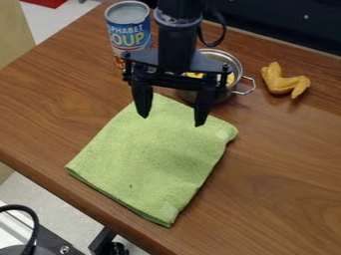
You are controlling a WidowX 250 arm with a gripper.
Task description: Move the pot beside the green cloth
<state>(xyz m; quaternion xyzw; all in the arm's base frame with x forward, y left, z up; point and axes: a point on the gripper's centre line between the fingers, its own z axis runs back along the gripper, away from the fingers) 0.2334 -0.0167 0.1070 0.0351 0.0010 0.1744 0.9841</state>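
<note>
1. The metal pot (232, 61) is seen upright on the wooden tabletop (279, 174), just past the far end of the green cloth (153, 154). One wire handle is turned toward the right of the view. Yellow pieces (230, 78) are held inside, and part of the pot is hidden by the arm.

2. Whether the pot's base is touched by the cloth's edge cannot be told, as that stretch is partly covered by the pincer (172, 120).

3. The pincer is spread wide, with nothing gripped between its fingers. It is pointed downward, seen over the far part of the cloth and in front of the pot.

4. The cloth is laid flat, and no part of the pot is seen resting on it.

5. As for progress, "beside the green cloth" could loosely be taken as met already, since the pot is stood so near. Whether it was placed there on purpose cannot be judged from this view.

6. If a spot along one of the cloth's long sides is meant, everything is left to be done: the pot would have to be grasped, lifted, carried across and released.

7. For such a grasp, the pincer would need to be lined up over the pot's rim or handle, with the soup can (130, 32) and the chicken wing (283, 80) left undisturbed on either side.
</note>
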